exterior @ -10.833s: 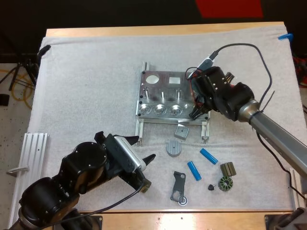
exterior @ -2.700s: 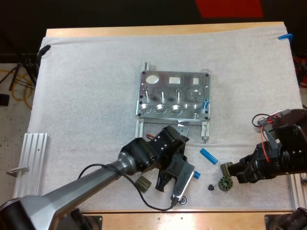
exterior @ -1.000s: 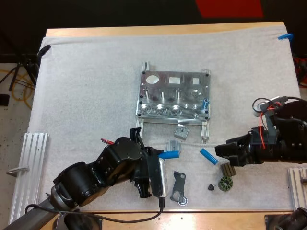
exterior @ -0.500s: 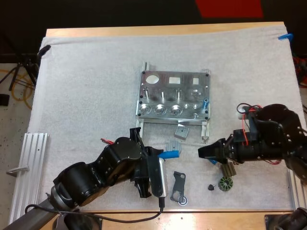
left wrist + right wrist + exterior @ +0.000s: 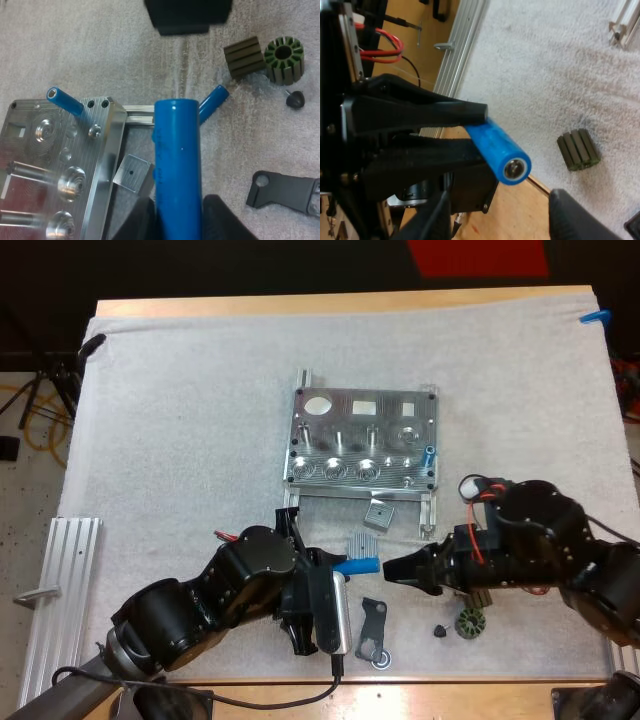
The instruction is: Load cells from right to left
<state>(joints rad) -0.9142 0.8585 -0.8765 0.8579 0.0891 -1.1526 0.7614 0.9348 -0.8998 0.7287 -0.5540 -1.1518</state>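
1. Since half a second ago the right gripper has slid left over the mat. It now sits just beside the free end of the cell. The left gripper has barely shifted.
2. The left gripper is clamped on the cell. In the left wrist view its fingers press on the tube's near end from both sides.
3. The cell is held over the mat on the near side of the fixture, just beside a ribbed part.
4. In the high view the cell's long axis runs across the table, roughly level. Its gripped end is to the left and its free end points right, at the right gripper.
5. In the right wrist view the cell's metal-capped free end faces the camera. The right gripper's own fingers stand apart, one on each side of that end, and touch nothing.
6. A loaded cell stands at the fixture's right end, at its near corner. In the left wrist view it leans.
7. A loose cell lies slantwise on the mat, partly hidden behind the held one.
8. Near the loose cell lie a dark block, a green stator touching that block, and a small knob.
9. A grey cube lies just beside the fixture's near edge, and a black bracket lies nearer the table's front.
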